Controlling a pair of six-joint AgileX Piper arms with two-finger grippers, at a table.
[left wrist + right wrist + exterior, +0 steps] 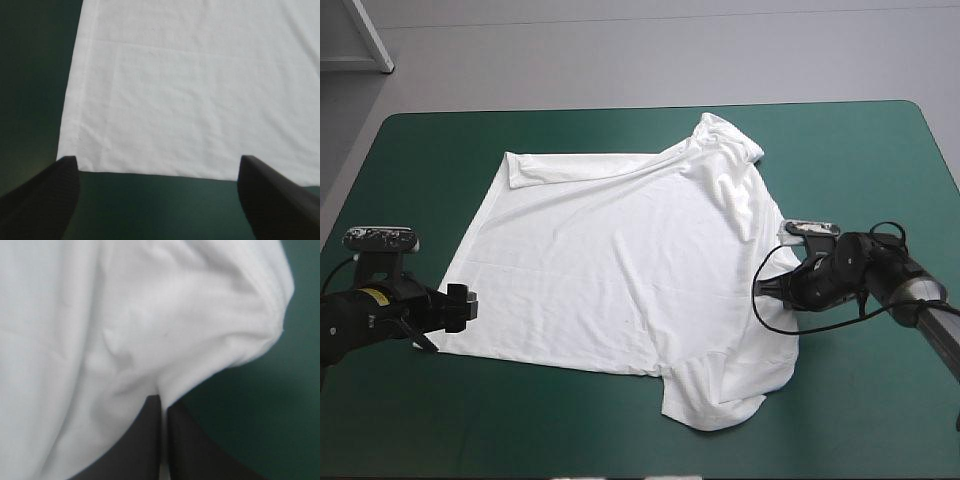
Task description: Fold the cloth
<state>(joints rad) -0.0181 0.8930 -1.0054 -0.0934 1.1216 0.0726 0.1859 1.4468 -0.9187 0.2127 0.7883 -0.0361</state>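
We see white T-shirt (620, 250), soft, creased, spread flat; L gripper (157, 167) splayed at hem, R gripper (163, 402) pinching its edge.

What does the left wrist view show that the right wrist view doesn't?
Only the left wrist view: the left gripper open, with a flat, straight-edged corner of the T-shirt lying just ahead of it, not gripped. Only the right wrist view: the right gripper shut on a rumpled fold of the T-shirt, the cloth bunched and curving ahead of it. Both: the white T-shirt on the teal-green cover.
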